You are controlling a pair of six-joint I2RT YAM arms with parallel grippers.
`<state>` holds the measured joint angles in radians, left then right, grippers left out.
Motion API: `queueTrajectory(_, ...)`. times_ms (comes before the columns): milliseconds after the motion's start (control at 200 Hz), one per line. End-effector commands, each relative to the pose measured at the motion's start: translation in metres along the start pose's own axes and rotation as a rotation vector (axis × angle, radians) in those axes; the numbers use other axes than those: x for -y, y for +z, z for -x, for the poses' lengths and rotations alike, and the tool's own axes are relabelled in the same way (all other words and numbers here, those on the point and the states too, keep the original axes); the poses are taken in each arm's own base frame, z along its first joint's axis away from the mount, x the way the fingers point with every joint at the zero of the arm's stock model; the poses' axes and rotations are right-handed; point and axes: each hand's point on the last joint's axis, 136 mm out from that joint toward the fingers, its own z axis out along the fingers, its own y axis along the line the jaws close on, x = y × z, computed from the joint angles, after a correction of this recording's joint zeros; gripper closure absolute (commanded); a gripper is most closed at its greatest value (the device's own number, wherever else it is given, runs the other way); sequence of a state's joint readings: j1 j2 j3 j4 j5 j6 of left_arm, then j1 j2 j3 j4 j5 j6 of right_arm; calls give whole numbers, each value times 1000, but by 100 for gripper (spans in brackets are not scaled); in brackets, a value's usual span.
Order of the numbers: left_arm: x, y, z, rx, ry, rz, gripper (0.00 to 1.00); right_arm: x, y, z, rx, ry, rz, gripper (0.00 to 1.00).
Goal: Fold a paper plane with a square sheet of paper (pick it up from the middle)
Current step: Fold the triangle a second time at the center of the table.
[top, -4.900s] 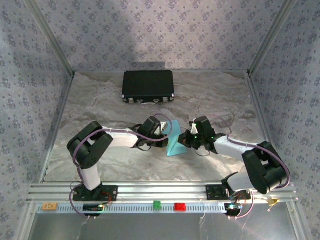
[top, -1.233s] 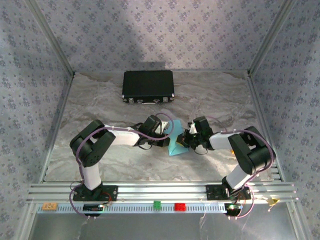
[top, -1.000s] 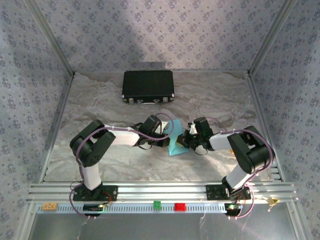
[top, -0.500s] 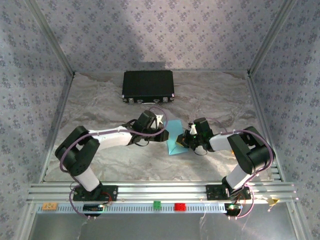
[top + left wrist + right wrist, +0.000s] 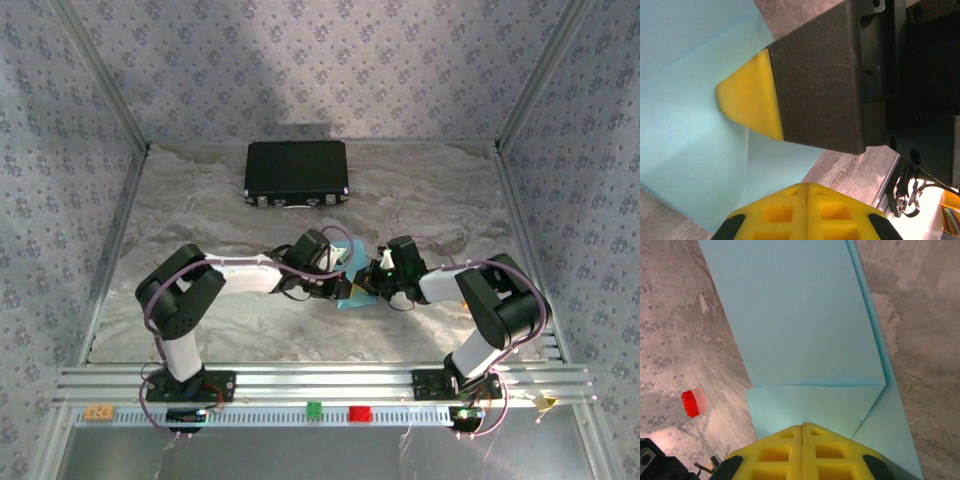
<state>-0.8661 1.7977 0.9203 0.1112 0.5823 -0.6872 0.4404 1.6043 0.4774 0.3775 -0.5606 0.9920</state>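
Note:
The light-blue paper (image 5: 346,296) lies folded on the marbled table (image 5: 200,215) between my two grippers, mostly covered by them. In the right wrist view the paper (image 5: 800,320) shows a flat folded panel with a crease across it and a diagonal fold at the right. My right gripper (image 5: 802,437) is shut, its tip resting on the paper. In the left wrist view my left gripper (image 5: 806,200) is shut over the paper (image 5: 685,115), and the right gripper's yellow fingertip (image 5: 747,97) presses on the sheet just ahead. From above, the left gripper (image 5: 337,274) and the right gripper (image 5: 372,283) nearly meet.
A black rectangular case (image 5: 296,172) sits at the back of the table. A small red block (image 5: 692,402) shows in the right wrist view. A green block (image 5: 314,408) and a red block (image 5: 358,412) sit on the front rail. Patterned walls enclose the table.
Half a second ago the left gripper was slightly farther left, at the paper's edge, baring more paper. It has now come back over the sheet. The right gripper has stayed in place.

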Motion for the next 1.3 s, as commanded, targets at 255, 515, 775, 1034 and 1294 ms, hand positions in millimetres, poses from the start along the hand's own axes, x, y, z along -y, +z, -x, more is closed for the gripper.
queueTrajectory(255, -5, 16, 2, -52, -27, 4, 97, 30, -1, -9, -1, 64, -105, 100)
queueTrajectory(515, -23, 21, -10, -76, -44, 46, 96, 32, -1, -8, -1, 66, -109, 100)
queueTrajectory(775, -40, 17, -29, -104, -51, 91, 96, 35, -1, -9, -2, 69, -117, 100)
queueTrajectory(1034, -47, 9, -44, -124, -42, 125, 96, 36, -1, -8, -2, 75, -119, 100)
queueTrajectory(1294, -49, 1, -65, -171, -10, 175, 96, 36, -1, -8, -3, 74, -117, 100)
